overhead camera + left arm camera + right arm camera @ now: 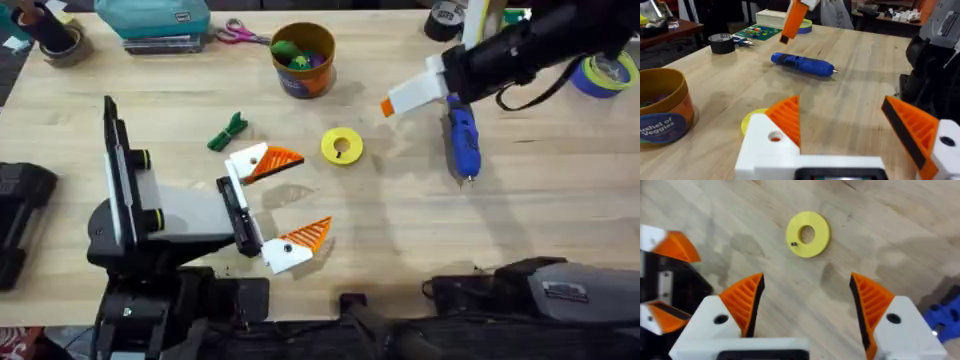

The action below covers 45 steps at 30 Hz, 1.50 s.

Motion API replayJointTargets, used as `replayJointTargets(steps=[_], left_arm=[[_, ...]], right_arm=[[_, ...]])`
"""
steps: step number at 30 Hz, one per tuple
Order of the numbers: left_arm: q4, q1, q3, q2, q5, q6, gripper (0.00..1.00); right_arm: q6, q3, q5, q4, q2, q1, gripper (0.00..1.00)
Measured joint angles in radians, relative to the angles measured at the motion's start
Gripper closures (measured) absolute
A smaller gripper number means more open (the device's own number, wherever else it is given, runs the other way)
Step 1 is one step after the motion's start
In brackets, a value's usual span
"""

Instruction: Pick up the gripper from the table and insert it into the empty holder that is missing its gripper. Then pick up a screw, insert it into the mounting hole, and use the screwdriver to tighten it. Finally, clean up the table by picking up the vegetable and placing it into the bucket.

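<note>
My left gripper (313,192) lies low on the table, open, its orange ribbed fingers (787,117) on white brackets with nothing between them. My right gripper (392,103) hovers open above the table, both orange fingers (745,297) in place, behind and to the right of the yellow disc (808,234). The blue screwdriver (462,140) lies just right of it, also seen as the screwdriver (802,63) from the left wrist. The green vegetable (228,132) lies left of the left gripper's upper finger. The bucket (303,58) stands at the back centre with toy pieces inside. The once-loose gripper sits in its holder on my left gripper.
A small dark speck (794,243) sits on the yellow disc (342,146); I cannot tell whether it is a screw. Scissors (237,33), a teal box (150,20) and tape rolls (605,72) line the back edge. A black block (20,220) sits at the far left.
</note>
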Motion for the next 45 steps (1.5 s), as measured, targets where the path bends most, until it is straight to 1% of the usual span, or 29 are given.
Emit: replayJointTargets(steps=[3,9,12,15,20,24,28,29,33,37,45], left_arm=[[0.0,0.0,0.0,0.0,0.0,0.0,0.015],[0.0,0.0,0.0,0.0,0.0,0.0,0.014],[0.0,0.0,0.0,0.0,0.0,0.0,0.014],[0.0,0.0,0.0,0.0,0.0,0.0,0.014],[0.0,0.0,0.0,0.0,0.0,0.0,0.015],[0.0,0.0,0.0,0.0,0.0,0.0,0.015],[0.0,0.0,0.0,0.0,0.0,0.0,0.015],[0.0,0.0,0.0,0.0,0.0,0.0,0.015],[0.0,0.0,0.0,0.0,0.0,0.0,0.015],[0.0,0.0,0.0,0.0,0.0,0.0,0.015],[0.0,0.0,0.0,0.0,0.0,0.0,0.015]], right_arm=[[-0.025,0.004,0.093,-0.026,-0.015,0.051,0.006],[-0.013,0.004,0.263,-0.036,-0.017,0.18,0.006],[0.0,-0.009,0.323,-0.024,-0.018,0.232,0.006],[0.006,-0.044,0.354,-0.005,-0.02,0.249,0.006],[0.015,-0.114,0.38,0.018,-0.022,0.251,0.006],[0.02,-0.16,0.388,0.07,-0.022,0.255,0.006],[0.024,-0.207,0.391,0.143,-0.022,0.278,0.006],[0.028,-0.235,0.391,0.172,-0.022,0.301,0.006],[0.037,-0.249,0.391,0.203,-0.022,0.324,0.006],[0.048,-0.257,0.391,0.256,-0.021,0.325,0.006],[0.054,-0.323,0.391,0.336,-0.022,0.326,0.006]])
